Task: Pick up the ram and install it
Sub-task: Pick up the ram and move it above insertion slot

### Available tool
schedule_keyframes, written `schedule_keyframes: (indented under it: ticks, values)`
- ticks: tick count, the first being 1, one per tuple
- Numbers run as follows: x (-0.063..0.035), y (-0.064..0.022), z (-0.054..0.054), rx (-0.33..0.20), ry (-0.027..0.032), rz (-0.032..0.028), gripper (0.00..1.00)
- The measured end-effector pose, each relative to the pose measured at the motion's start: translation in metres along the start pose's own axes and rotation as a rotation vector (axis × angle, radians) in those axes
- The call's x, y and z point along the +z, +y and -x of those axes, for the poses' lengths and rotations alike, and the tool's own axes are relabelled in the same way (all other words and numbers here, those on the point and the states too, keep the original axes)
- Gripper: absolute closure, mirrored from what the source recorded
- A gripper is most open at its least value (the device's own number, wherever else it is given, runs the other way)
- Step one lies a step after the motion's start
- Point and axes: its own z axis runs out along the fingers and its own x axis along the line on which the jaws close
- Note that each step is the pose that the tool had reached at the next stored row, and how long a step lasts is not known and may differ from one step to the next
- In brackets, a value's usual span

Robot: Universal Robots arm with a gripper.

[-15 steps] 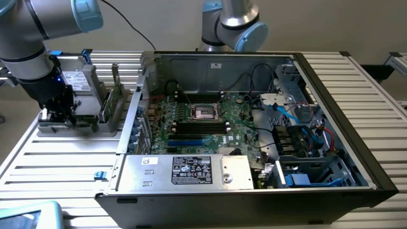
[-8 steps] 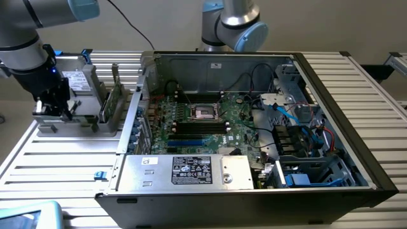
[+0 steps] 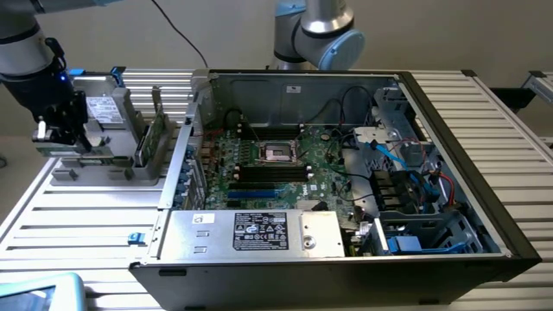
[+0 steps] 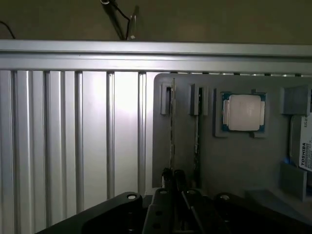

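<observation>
Pinching the ram (image 4: 171, 131) near its middle, the tool (image 4: 173, 175) stands with its two dark fingers closed on the thin board. The board hangs on edge above a slot of the grey holder (image 4: 234, 161). A second stick (image 4: 197, 136) stands in the next slot just beside it, followed by a square silver processor (image 4: 243, 112) and a labelled drive (image 4: 304, 146). The holder rests on the slatted bench (image 4: 73, 136), at the exterior view's left of the open computer case (image 3: 285, 100).
</observation>
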Motion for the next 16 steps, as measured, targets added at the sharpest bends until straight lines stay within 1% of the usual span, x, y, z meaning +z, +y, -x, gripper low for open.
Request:
schedule_keyframes:
  ticks: [7, 9, 13, 16]
  values:
    - [-0.032, 0.0007, 0.001, 0.0, -0.0011, 0.0003, 0.87]
    - [-0.0399, 0.0002, 0.001, 0.0, -0.0017, 0.0014, 0.87]
    - [-0.0516, -0.0057, 0.002, -0.002, -0.0076, 0.0074, 0.87]
    - [-0.0636, -0.0122, 0.002, -0.004, -0.01, 0.0113, 0.87]
